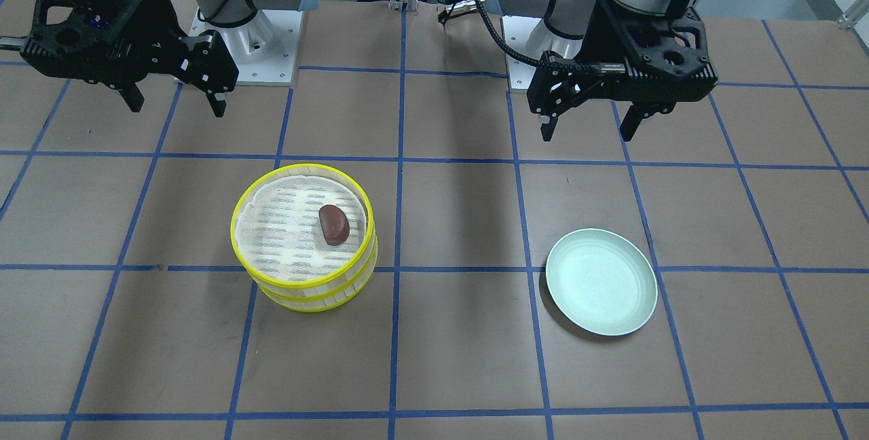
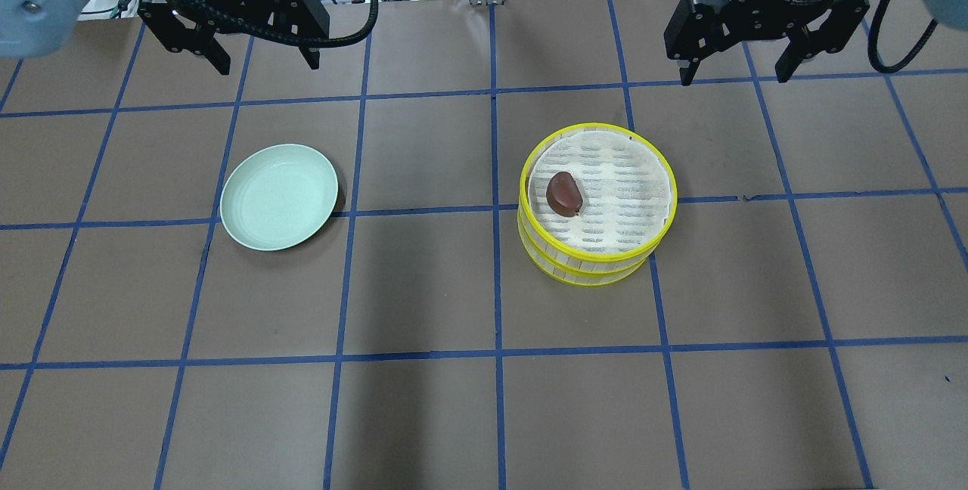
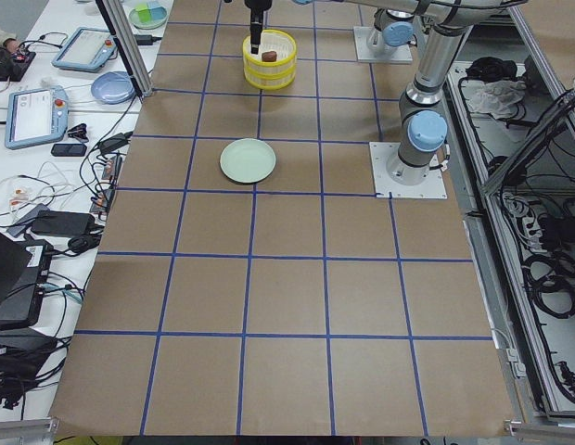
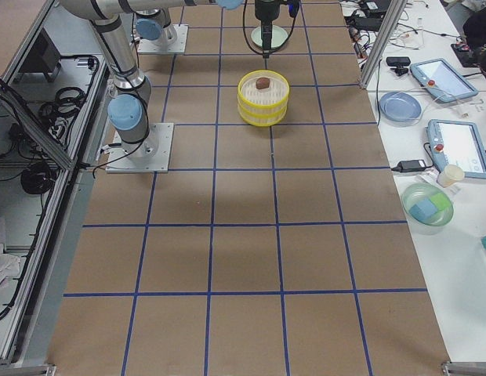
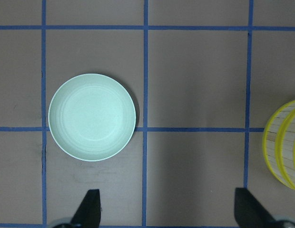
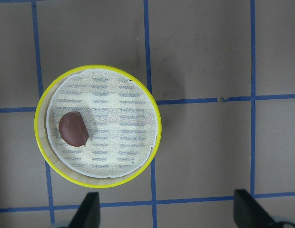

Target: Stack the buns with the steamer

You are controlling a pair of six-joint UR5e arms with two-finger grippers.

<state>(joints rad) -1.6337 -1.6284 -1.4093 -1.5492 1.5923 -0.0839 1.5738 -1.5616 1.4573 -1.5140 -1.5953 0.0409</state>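
The two yellow-rimmed steamer trays (image 2: 597, 255) stand stacked one on the other, also seen in the front view (image 1: 305, 290) and the right wrist view (image 6: 97, 180). The dark reddish-brown bun (image 2: 564, 193) lies on the top tray's striped floor (image 1: 334, 224) (image 6: 73, 128). The cream-white bun is hidden. My right gripper (image 2: 737, 70) (image 1: 175, 104) is open and empty, raised behind the stack. My left gripper (image 2: 265, 63) (image 1: 589, 131) is open and empty, raised behind the pale green plate.
The pale green plate (image 2: 279, 196) (image 1: 601, 282) (image 5: 92, 117) lies empty on the robot's left half of the table. Blue tape lines grid the brown tabletop. Tablets, bowls and cables lie on side benches (image 4: 431, 78) beyond the table edge.
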